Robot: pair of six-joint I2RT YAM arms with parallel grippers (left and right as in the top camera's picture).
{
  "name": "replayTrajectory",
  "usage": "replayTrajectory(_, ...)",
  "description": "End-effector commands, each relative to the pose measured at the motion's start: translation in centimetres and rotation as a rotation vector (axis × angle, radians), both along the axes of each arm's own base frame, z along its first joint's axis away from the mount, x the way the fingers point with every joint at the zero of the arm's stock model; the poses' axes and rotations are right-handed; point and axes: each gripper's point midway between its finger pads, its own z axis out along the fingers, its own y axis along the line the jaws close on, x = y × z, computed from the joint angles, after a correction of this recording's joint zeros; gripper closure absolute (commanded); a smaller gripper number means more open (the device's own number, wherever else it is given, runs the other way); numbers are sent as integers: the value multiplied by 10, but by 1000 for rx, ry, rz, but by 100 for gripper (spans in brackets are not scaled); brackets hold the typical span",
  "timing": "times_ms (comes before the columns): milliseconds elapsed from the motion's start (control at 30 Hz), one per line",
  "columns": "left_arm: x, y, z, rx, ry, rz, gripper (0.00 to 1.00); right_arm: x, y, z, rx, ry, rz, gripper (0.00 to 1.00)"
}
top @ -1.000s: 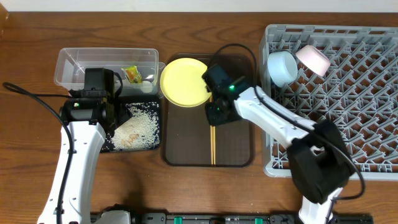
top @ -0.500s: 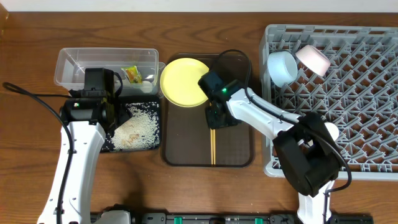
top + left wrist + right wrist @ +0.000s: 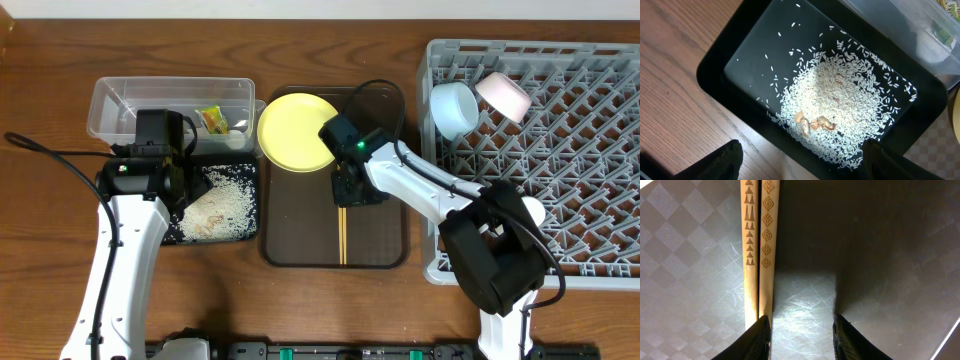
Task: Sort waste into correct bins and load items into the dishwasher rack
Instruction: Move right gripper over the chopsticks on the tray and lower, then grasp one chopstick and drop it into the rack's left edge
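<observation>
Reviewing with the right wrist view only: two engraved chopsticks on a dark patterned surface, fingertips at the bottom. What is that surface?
Observer: A brown serving tray, lying between the black tray and the dishwasher rack.
Operator: Anything else on it?
Observer: In the overhead view, the yellow plate overlaps its upper-left corner.
Operator: Is the rack loaded?
Observer: A light blue bowl and a pink bowl sit in its upper-left corner.
</observation>
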Motion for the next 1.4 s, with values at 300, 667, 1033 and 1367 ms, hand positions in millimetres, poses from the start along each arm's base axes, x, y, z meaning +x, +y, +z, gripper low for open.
replayTrajectory(300, 2, 2, 6, 9, -15, -6, 20, -8, 9, -3, 11, 22, -4, 61)
replayTrajectory(667, 2, 2, 6, 9, -15, -6, 21, -10, 6, -5, -14, 16, 4, 61)
replayTrajectory(1033, 2, 2, 6, 9, -15, -6, 20, -11, 10, -5, -9, 12, 3, 61)
replayTrajectory(1367, 2, 2, 6, 9, -15, -6, 20, -12, 6, -5, -29, 12, 3, 61)
